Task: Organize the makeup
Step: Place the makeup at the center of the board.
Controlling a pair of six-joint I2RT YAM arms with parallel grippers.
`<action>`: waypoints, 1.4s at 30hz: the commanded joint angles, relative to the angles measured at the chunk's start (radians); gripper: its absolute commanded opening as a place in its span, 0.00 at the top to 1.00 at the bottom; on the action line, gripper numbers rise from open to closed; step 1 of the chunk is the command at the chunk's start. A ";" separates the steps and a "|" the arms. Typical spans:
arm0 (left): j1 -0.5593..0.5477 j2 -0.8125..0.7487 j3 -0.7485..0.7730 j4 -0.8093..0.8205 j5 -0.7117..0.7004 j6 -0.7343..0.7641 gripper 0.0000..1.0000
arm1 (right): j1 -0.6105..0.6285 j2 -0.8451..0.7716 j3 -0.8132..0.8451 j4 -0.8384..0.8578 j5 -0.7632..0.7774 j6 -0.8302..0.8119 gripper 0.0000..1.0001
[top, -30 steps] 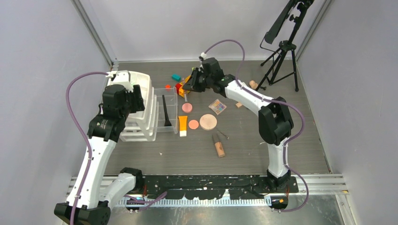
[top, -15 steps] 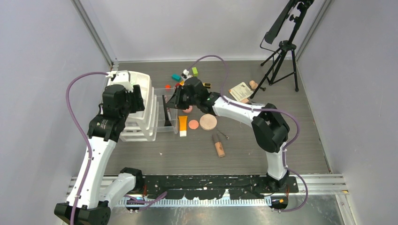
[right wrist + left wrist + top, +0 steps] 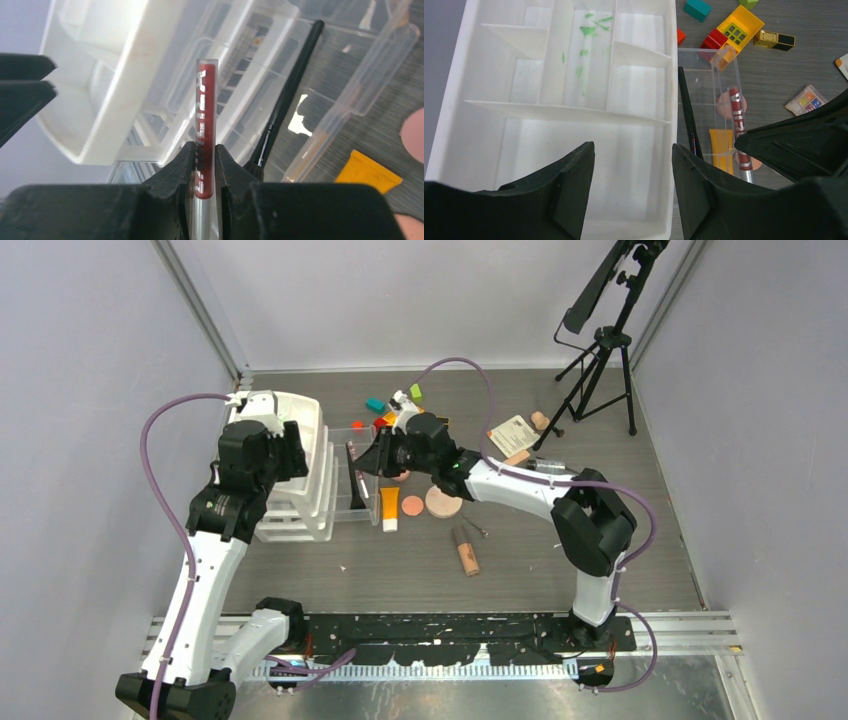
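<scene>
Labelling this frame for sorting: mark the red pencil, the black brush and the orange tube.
red pencil (image 3: 206,110): right wrist view, on its lettered barrel.
black brush (image 3: 687,115): left wrist view, midway along its handle.
orange tube (image 3: 389,503): top external view, on its orange body.

- A robot test lab, not a home; plain grey walls (image 3: 90,440) box in one wood-grain table (image 3: 650,540);
- the left arm (image 3: 215,560) and right arm (image 3: 515,485) are bolted to a metal rail (image 3: 680,625) at its near edge, with purple cables (image 3: 148,445) looping off them;
- a black tripod (image 3: 610,338) stands in the far corner
</scene>
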 commanded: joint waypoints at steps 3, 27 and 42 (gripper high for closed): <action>0.005 -0.020 -0.005 0.043 -0.004 0.012 0.40 | 0.001 -0.121 -0.091 0.316 -0.162 -0.115 0.93; 0.004 -0.027 -0.006 0.044 -0.010 0.013 0.40 | 0.001 -0.274 -0.314 0.563 -0.351 -0.271 0.93; 0.005 -0.025 -0.006 0.045 -0.010 0.013 0.40 | 0.002 -0.578 -0.439 0.372 -0.429 -0.453 0.93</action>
